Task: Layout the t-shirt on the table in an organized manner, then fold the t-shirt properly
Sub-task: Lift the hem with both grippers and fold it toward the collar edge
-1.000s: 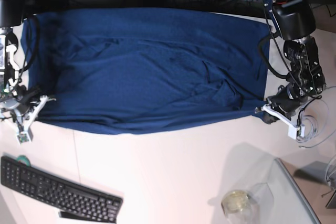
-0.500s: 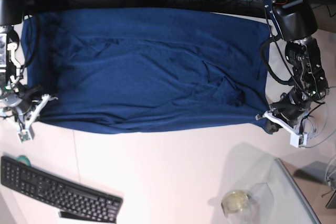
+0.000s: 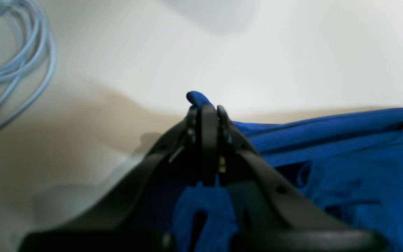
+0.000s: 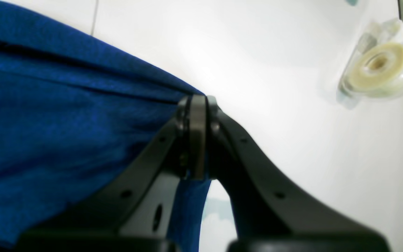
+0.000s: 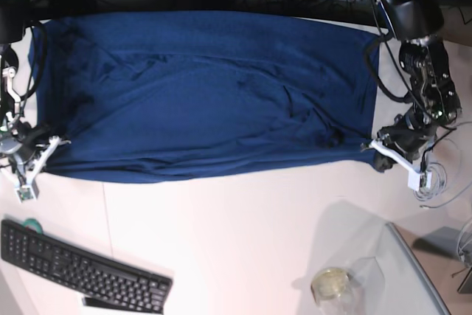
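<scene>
The navy-blue t-shirt [image 5: 206, 94] lies spread wide across the far half of the white table [image 5: 243, 241], with shallow wrinkles near its middle right. My left gripper [image 5: 371, 148] is at the base view's right, shut on the shirt's near right corner; in the left wrist view its jaws [image 3: 205, 115] pinch a nub of blue t-shirt [image 3: 327, 150]. My right gripper [image 5: 57, 141] is at the base view's left, shut on the near left corner; the right wrist view shows the pads [image 4: 197, 105] closed on the t-shirt's [image 4: 47, 115] edge.
A black keyboard [image 5: 81, 271] lies at the near left. A clear tape dispenser [image 5: 332, 284] [image 4: 380, 66] stands near the front beside a glass panel [image 5: 413, 271]. A coiled light-blue cable [image 5: 431, 178] [image 3: 12, 59] lies by the left gripper. Cables and gear line the far edge.
Both grippers have drawn apart and slightly away from the camera with the corners in them, stretching the shirt's near hem straighter and flatter.
</scene>
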`<state>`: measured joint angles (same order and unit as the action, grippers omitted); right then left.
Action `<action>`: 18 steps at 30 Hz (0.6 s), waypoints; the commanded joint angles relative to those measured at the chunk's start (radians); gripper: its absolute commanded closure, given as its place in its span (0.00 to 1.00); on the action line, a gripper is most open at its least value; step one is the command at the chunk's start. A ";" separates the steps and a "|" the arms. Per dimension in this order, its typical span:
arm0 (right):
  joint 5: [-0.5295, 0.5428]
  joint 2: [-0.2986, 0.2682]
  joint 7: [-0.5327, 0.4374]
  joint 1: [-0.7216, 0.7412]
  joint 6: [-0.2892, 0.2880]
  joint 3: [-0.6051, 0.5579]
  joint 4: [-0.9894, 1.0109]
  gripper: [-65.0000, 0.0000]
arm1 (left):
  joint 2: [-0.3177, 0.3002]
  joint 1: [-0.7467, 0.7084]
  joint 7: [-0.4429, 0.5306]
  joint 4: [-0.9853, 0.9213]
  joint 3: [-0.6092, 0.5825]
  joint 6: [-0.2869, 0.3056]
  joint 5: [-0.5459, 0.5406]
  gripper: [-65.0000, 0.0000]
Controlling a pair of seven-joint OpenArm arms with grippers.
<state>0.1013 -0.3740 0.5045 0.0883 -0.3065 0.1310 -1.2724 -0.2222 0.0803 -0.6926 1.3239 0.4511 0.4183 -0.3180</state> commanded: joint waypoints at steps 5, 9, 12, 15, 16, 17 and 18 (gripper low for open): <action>0.001 -0.020 -0.019 0.021 0.002 0.008 -0.014 1.00 | -0.041 -0.080 0.026 0.095 0.004 0.003 -0.197 1.00; 0.001 -0.020 -0.014 0.017 0.002 0.008 -0.013 1.00 | -0.058 -0.130 0.029 0.099 0.004 0.001 -0.269 1.00; 0.001 -0.020 -0.016 -0.002 0.005 0.014 -0.013 1.00 | -0.058 -0.156 0.030 0.118 0.004 0.001 -0.269 1.00; 0.004 -0.006 -0.019 -0.022 0.003 0.104 -0.013 1.00 | -0.058 -0.165 0.032 0.133 0.005 0.001 -0.270 1.00; 0.002 0.005 -0.027 -0.023 0.002 0.128 -0.013 1.00 | -0.059 -0.165 0.032 0.133 0.013 0.001 -0.272 1.00; 0.001 0.008 -0.034 -0.026 0.000 0.143 -0.013 1.00 | -0.059 -0.165 0.029 0.133 0.038 0.001 -0.274 1.00; 0.001 0.008 -0.037 -0.040 0.000 0.151 -0.013 1.00 | -0.059 -0.165 0.027 0.133 0.059 0.001 -0.280 1.00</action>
<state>0.0990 -0.3515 0.4911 0.0341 -0.3119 0.2771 -1.2682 -0.2604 -0.0971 -0.6891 1.4372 0.5011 0.4202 -0.5861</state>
